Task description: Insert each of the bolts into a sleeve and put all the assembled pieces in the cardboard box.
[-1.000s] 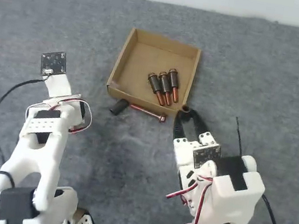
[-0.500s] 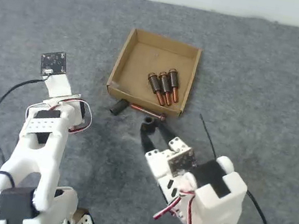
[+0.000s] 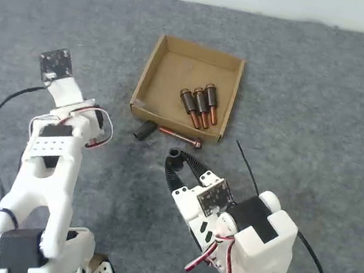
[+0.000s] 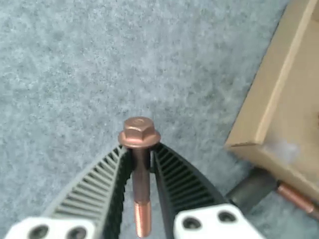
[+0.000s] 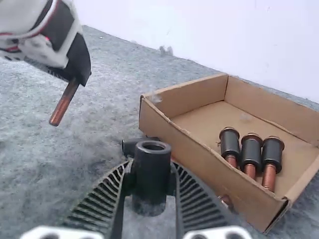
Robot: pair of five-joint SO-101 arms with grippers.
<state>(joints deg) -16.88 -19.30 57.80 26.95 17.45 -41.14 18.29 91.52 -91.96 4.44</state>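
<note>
left pincer point(image 4: 141, 149): closed round a copper bolt, the two ribbed fingers pressing on its shaft from either side, raised above the desk just off the box's near left corner.
held bolt point(image 4: 140, 135): gripped below its six-sided head; the head pokes out past the fingertips and the threaded end runs back between the fingers. from the other arm's camera it hangs slanted in the air with the bare end lowest point(image 5: 64, 104).
right pincer point(image 5: 151, 172): closed on a black sleeve, one finger on each side of it, just short of the box's near wall point(image 3: 181, 162).
held sleeve point(image 5: 151, 155): a short black tube, upright in the grip, its open end on top.
cardboard box point(image 3: 147, 72): a shallow open tray towards the far side of the grey desk point(image 3: 327, 97), ahead of both arms.
assembled pieces point(image 3: 201, 105): three bolts in black sleeves lie side by side and touching on the box floor, near its right wall.
loose sleeve point(image 3: 145, 131): on the desk just outside the box's near wall, by the left corner.
loose bolt point(image 3: 179, 135): lies along that same wall, end-on to the loose sleeve; i cannot tell whether its tip is inside.
</note>
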